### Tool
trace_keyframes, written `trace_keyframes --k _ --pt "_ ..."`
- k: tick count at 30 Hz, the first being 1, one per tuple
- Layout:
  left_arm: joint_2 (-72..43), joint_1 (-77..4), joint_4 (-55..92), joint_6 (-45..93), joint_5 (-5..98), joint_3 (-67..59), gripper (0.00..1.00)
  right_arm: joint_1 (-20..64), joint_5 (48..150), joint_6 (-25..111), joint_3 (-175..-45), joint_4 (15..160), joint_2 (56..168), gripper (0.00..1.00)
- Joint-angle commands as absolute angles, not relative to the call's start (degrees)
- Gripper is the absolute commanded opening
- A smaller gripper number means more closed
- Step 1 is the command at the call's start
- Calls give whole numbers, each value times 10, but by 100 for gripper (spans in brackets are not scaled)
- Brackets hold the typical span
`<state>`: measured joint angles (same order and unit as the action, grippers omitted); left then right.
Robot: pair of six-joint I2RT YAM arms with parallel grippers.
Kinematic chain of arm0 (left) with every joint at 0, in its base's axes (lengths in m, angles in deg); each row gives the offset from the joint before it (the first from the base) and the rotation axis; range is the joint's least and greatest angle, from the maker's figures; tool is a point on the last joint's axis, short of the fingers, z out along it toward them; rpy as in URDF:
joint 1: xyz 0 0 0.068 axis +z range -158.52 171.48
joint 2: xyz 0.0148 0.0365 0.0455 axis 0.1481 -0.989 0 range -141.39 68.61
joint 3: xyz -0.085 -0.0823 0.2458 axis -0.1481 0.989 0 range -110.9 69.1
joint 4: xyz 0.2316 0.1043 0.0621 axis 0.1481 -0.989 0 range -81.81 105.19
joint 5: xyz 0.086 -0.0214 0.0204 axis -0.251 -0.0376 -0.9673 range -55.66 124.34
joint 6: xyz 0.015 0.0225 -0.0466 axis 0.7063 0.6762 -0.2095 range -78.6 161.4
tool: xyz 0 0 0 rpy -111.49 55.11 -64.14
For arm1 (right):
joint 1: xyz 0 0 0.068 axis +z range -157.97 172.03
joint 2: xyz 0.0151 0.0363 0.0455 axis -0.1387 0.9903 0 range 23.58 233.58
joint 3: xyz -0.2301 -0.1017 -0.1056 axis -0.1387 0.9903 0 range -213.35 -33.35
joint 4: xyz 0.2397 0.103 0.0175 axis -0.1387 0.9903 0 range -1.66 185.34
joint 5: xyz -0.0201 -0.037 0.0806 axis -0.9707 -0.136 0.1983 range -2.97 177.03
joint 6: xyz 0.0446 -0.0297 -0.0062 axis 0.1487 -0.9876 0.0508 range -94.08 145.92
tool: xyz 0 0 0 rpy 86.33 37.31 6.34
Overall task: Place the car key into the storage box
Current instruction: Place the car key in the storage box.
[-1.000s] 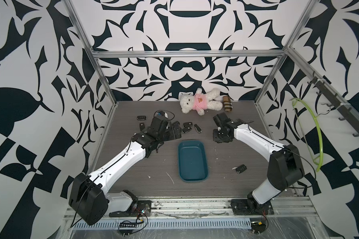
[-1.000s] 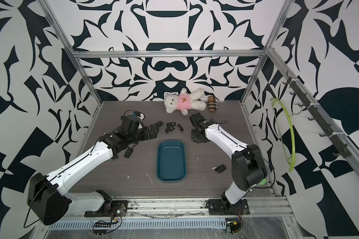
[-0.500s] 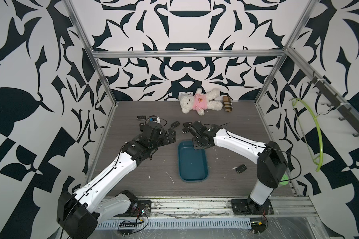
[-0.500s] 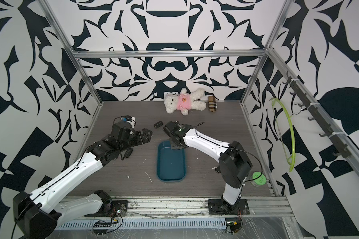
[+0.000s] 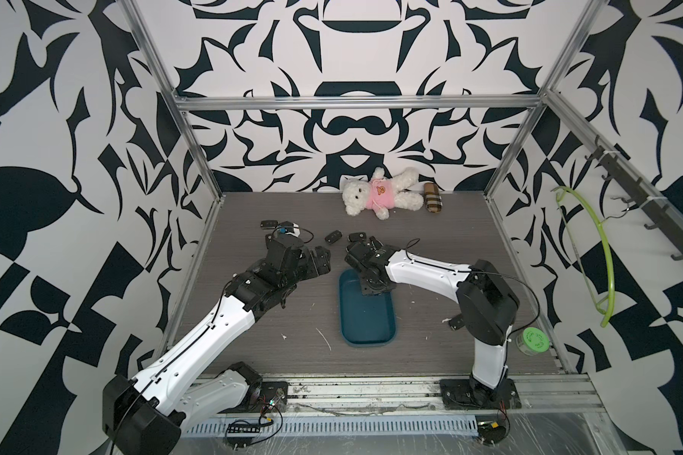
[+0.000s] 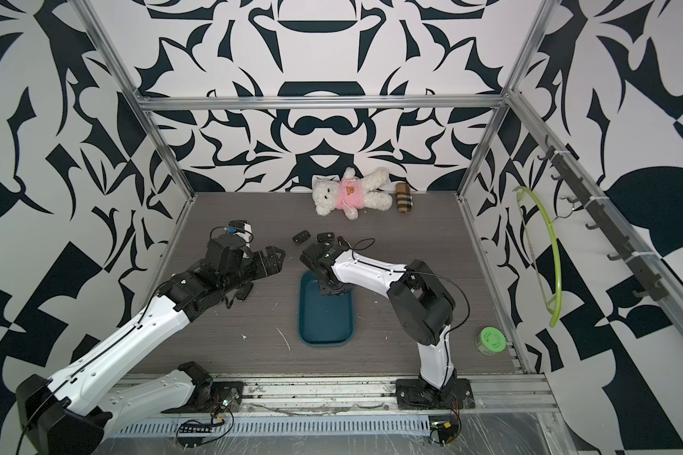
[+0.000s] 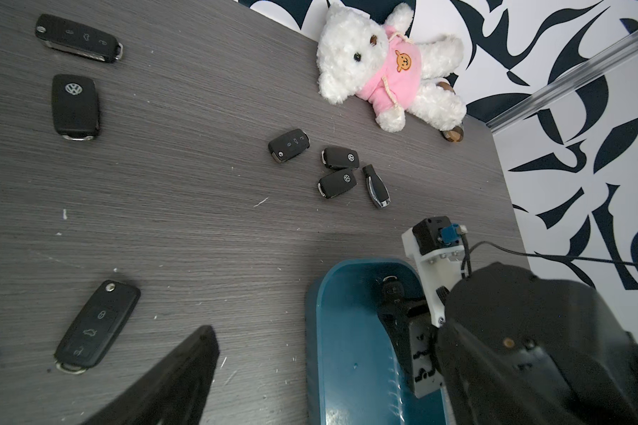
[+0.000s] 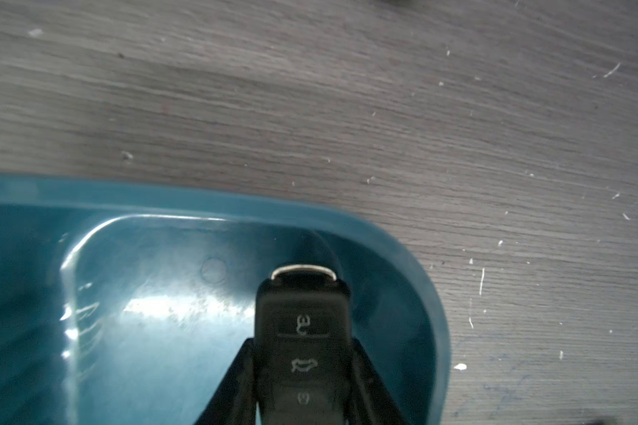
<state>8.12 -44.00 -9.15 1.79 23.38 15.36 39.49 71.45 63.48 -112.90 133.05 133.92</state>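
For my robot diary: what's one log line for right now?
right jaws: shut on key | key: over box corner | left jaws: open | next: maybe release

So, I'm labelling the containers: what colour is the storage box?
Dark teal-blue, plain with no pattern. The storage box shows best in the right wrist view.

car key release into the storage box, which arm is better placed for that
Right. The right hand grips the car key over the storage box, within its rim; the left hand is open and empty, off to the box's side.
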Motion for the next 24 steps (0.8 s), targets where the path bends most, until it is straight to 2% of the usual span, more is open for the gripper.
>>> trace_keyframes --k 1,12,24 --pt "83 -439 -105 19 225 152 99 395 696 655 -1147 1332 1337 27" --pt "72 -439 -103 21 225 146 99 396 690 689 -1151 1341 1356 27" --pt "71 -439 -103 23 223 148 99 397 689 694 -1153 1341 1356 40"
